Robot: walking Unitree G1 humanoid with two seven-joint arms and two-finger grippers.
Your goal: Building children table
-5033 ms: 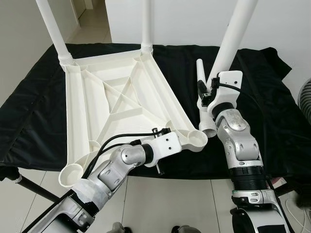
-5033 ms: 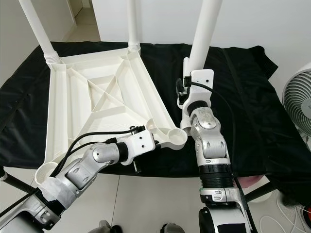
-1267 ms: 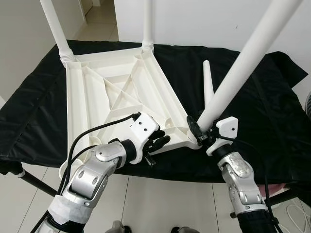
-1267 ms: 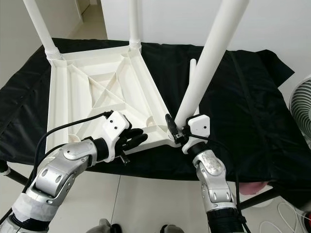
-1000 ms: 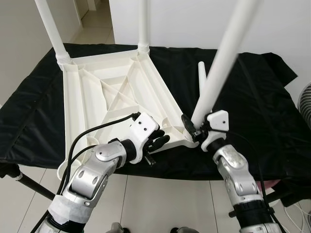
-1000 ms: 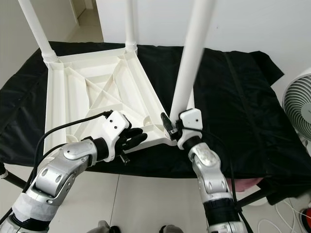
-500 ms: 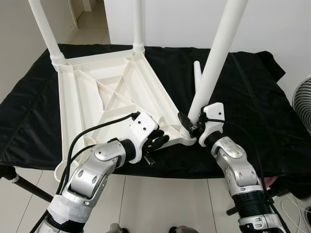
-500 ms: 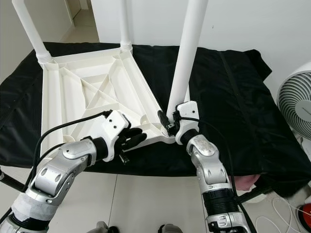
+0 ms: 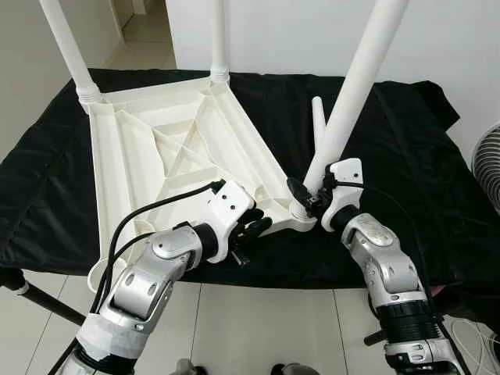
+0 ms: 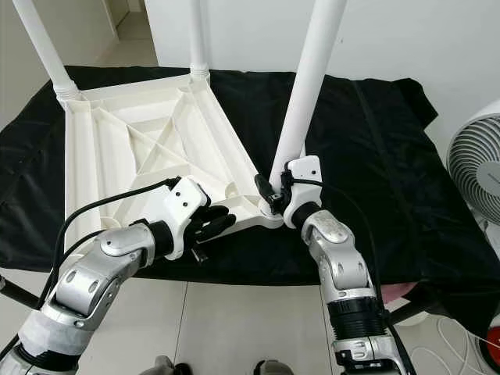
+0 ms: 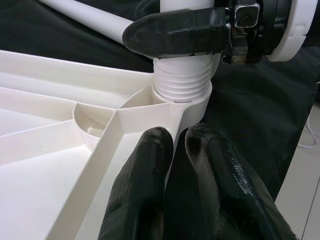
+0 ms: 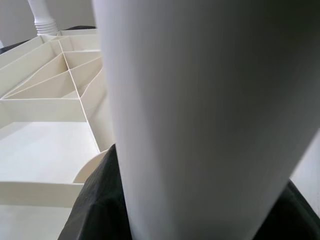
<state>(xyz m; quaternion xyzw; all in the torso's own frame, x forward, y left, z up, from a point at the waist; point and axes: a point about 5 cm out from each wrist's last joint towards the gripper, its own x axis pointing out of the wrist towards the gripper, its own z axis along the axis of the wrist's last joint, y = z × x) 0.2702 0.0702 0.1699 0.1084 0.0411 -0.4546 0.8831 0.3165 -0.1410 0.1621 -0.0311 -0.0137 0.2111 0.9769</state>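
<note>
From the head, the upturned white tabletop [image 9: 168, 148] lies on black cloth [image 9: 406, 156]; the right gripper [image 9: 306, 197] pinches a leg [image 9: 348, 101] standing tilted in its near right corner socket. In the left wrist view, the left gripper [image 11: 175, 150], fingers slightly apart, touches that corner.

Cloth: a black cloth [image 9: 406, 156] covered the work surface, wrinkled, hanging over the near edge.
Fan: a white fan [image 10: 476, 168] stood at the far right, beside the cloth.
Floor: pale tiles [image 9: 258, 328] lay below.
Wall: a white wall [image 10: 391, 35] stood behind.
</note>
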